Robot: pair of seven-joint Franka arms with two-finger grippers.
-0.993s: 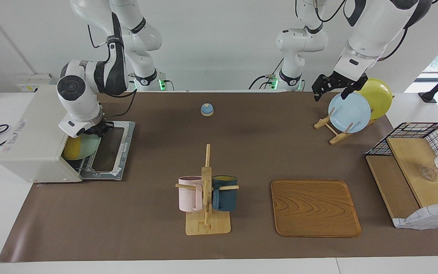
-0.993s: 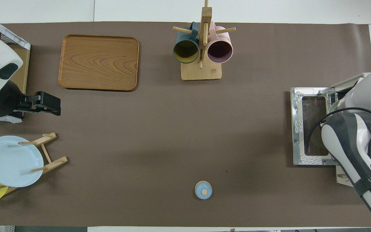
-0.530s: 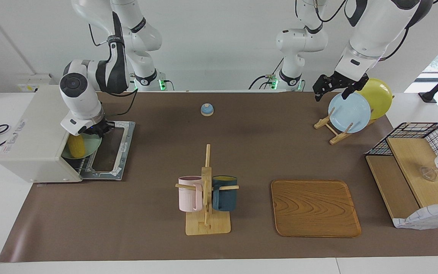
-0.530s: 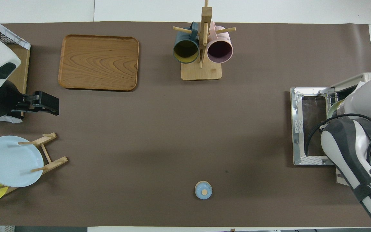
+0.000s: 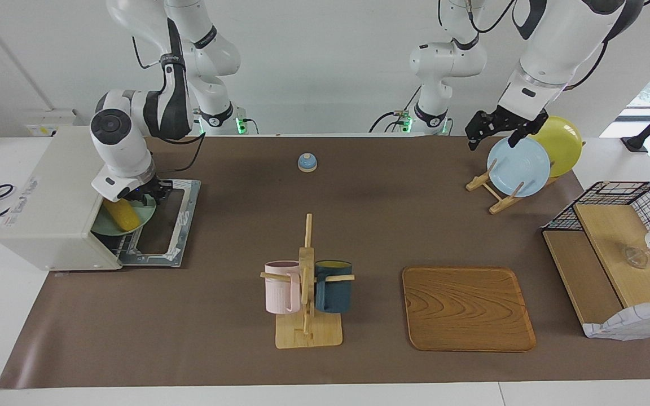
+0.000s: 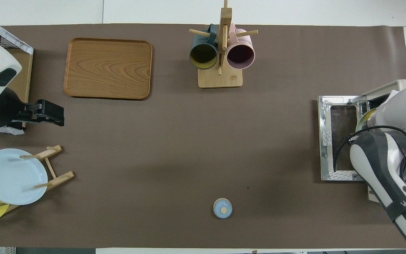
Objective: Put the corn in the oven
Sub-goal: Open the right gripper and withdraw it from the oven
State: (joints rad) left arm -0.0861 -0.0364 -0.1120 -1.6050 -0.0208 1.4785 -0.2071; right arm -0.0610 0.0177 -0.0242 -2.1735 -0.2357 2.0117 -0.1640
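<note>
A: What does the corn look like?

B: A bright yellow cob, tapered, lying slantwise on a pale green plate. The plate sits on the rack at the mouth of the oven, partly sticking out over the lowered door.

A: And the right gripper?

B: It sits low over the plate's rim, at the oven's opening. Its fingers are partly spread, but whether they have the plate, I cannot tell; the wrist hides them from above.

A: The left gripper?

B: It waits in the air beside the plate rack, where a blue plate and a yellow plate stand. Its fingers are spread wide, with nothing between them.

A: What room is there around the oven?

B: The oven stands at the right arm's end of the table, at the brown mat's edge. The door lies flat on the mat. The mug tree and the small bell are well apart from it, toward the middle. The wooden tray and the wire shelf lie toward the left arm's end.
</note>
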